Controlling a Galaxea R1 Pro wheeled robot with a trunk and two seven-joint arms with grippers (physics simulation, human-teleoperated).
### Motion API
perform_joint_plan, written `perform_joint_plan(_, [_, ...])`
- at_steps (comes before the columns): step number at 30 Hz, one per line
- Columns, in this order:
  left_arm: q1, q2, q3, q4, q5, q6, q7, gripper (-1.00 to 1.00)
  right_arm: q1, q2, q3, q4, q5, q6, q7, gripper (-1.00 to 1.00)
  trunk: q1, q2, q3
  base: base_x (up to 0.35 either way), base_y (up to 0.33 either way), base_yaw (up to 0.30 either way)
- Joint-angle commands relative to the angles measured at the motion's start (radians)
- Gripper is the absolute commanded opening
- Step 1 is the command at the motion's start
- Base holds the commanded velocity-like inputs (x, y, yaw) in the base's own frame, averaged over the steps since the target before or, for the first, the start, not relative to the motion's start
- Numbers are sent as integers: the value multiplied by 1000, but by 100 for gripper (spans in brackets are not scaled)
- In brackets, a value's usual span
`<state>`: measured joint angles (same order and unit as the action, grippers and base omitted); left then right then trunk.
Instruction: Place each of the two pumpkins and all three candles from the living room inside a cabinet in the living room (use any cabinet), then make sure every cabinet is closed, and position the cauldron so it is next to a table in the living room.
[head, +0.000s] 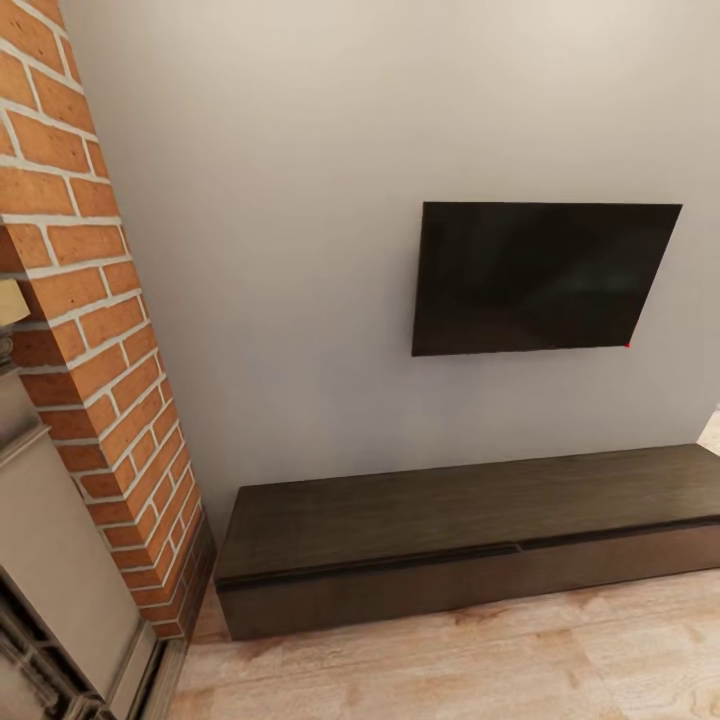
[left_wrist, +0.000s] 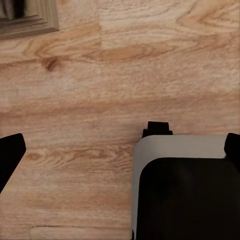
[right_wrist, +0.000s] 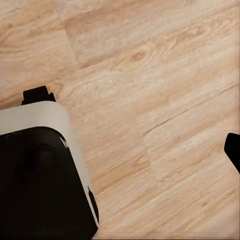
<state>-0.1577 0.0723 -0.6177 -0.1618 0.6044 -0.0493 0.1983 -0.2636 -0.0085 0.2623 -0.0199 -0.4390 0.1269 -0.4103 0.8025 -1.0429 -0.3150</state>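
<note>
Hands hidden; cabinet (head: 470, 540) runs lengthwise along wall.

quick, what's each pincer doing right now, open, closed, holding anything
Left pincer: open, holding nothing, over bare wood floor.
Right pincer: cannot tell; one fingertip shows, nothing in it.

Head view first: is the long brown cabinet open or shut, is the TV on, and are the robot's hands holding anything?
cabinet: shut, drawer fronts flush, nothing on top.
TV: off, screen black, hanging on the wall.
left gripper: open, empty, pointing at bare wood floor.
right gripper: one dark fingertip shows at the picture's edge; cannot tell if it is open, nothing seen in it.
</note>
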Motion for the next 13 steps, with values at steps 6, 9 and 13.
perform_joint_plan(6, [0,-4,-7,-1,9,-3,0,100,0,1,8,41,-12,8,-4,100,0,-1,-1,0,0,0])
perform_joint_plan(9, [0,-3,-6,-2,9,-3,-3,100,0,-1,8,46,-11,8,-4,100,0,-1,-1,0,0,0])
perform_joint_plan(13, [0,1,-4,-2,9,-3,-4,100,0,3,9,48,-14,8,-4,100,0,-1,-1,0,0,0])
